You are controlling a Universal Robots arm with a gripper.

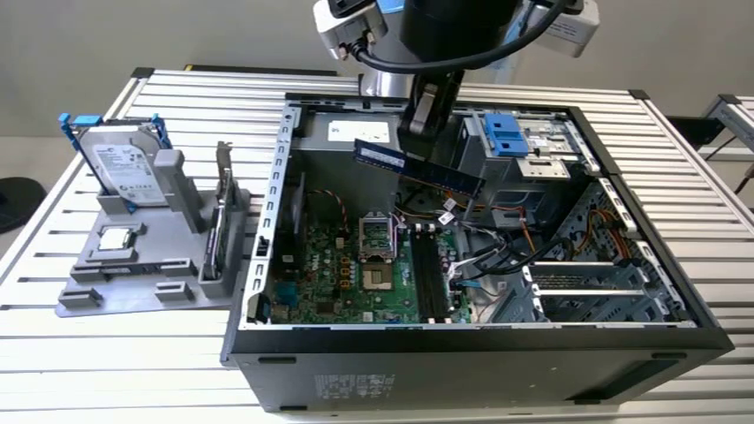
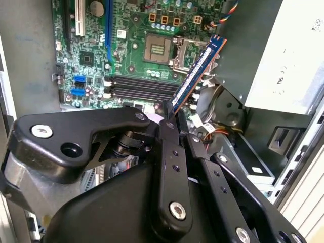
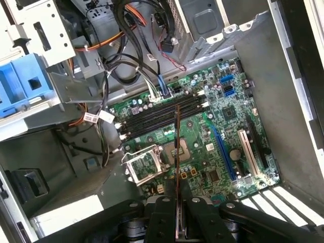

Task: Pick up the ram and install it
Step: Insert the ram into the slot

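Working the carry-over step, past the pickup and short of the seating: pinching the ram near the middle of its length in the gripper, with the fingers, seen in the second wrist view, closed flat against its two faces. Hanging it in the air inside the rim of the open computer case, above the motherboard and clear of the memory slots, toward the case end holding the blue drive bracket. Holding it tilted in the exterior view, lower at the end toward the exterior view's right. Judging from both wrist views, lying across the run of the slots rather than along it, so probably calling for turning and levelling the stick, lining its contact edge up over one slot, and pressing straight down while keeping off the loose cables shown beside the slots in the first wrist view
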